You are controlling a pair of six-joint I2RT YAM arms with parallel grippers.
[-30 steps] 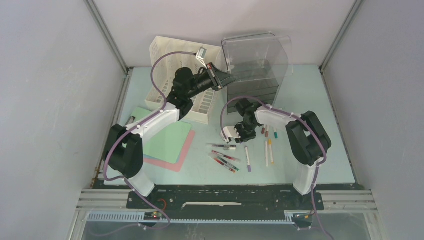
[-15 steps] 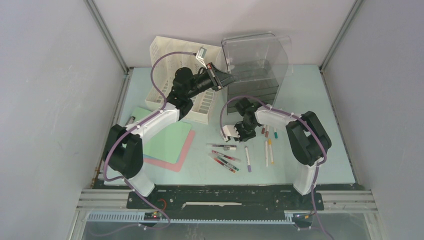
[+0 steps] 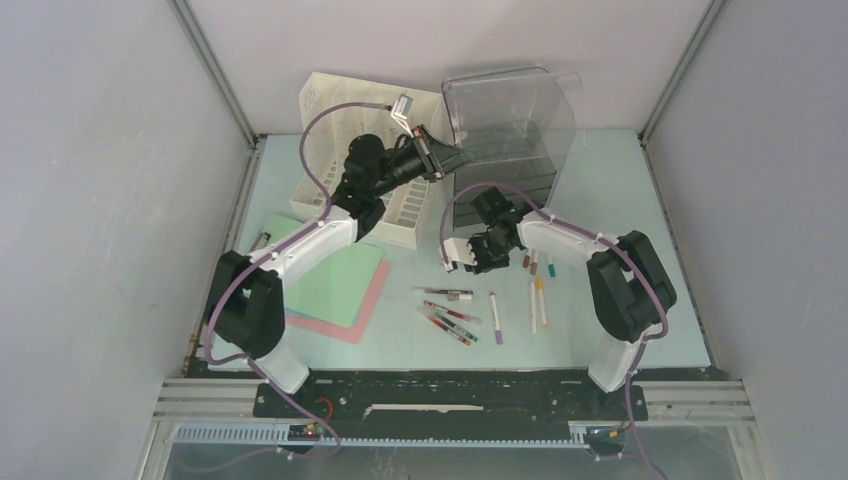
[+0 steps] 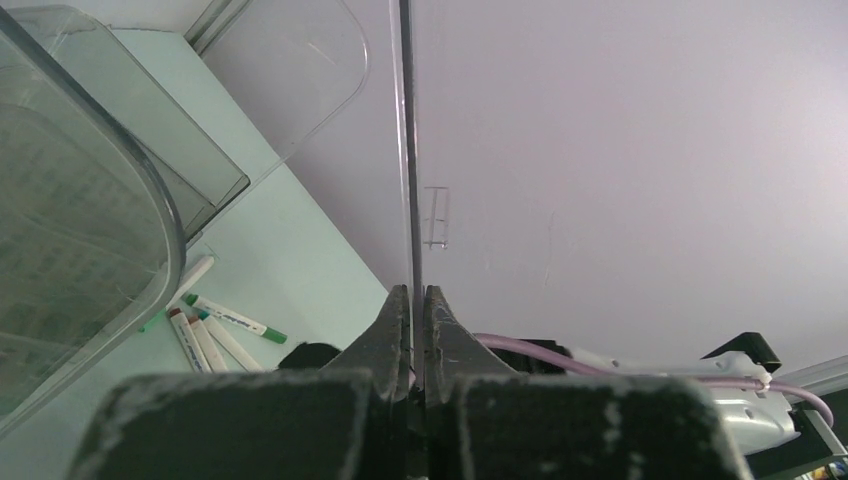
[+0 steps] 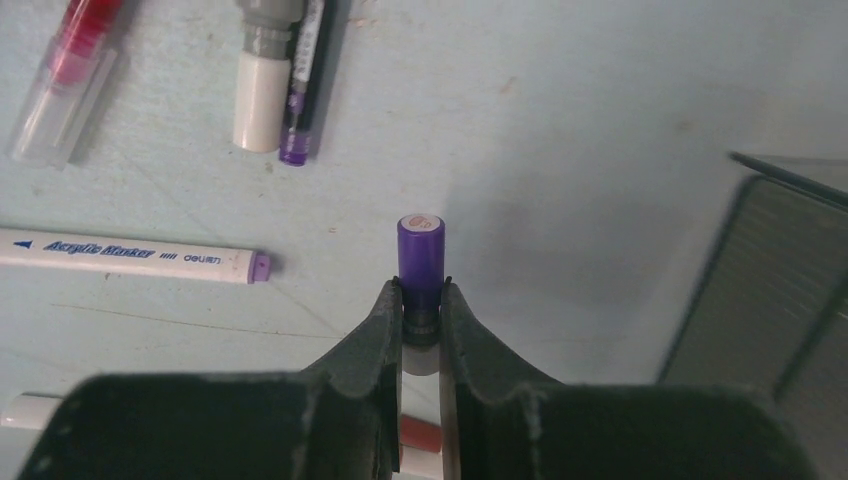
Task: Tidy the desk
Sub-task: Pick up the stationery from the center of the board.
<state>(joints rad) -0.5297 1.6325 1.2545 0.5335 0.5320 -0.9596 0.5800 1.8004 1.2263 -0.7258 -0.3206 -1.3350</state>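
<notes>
Two grippers, both clamped on something.

Left gripper (image 4: 416, 296): fingers pressed together on a thin clear panel (image 4: 405, 150), seen edge-on in the wrist view and running straight out from the fingertips. In the top view that grip sits at the left side of the clear plastic organizer (image 3: 515, 110) at the back of the surface. As far as I can tell, the panel is that organizer's lid. The left arm reaches over a white lattice tray (image 3: 328, 105) standing just beside the organizer, on its left.

Right gripper (image 5: 422, 300): pinching a purple-capped marker (image 5: 420, 245) just below the cap. The cap end sticks out past the fingertips, round end face visible. Cannot tell whether the marker is clear of the surface. Just left of it a white acrylic marker (image 5: 130, 258) with a purple end lies flat. Further out, top left, are a red-capped pen (image 5: 65, 60), then a white-capped marker (image 5: 262, 85) and a dark pen (image 5: 305, 70) side by side. A ribbed dark-edged panel (image 5: 780, 290) sits at the right edge of that view.

Mint-green surface (image 3: 620, 200) — under everything, fenced by grey walls and aluminium rails, arm bases at its near edge. Near the middle-front are a cluster of pens (image 3: 450, 315) and a cluster of markers (image 3: 537, 290). At front left, by the left arm, a green sheet (image 3: 335, 280) lies on top of a pink sheet (image 3: 372, 300).
</notes>
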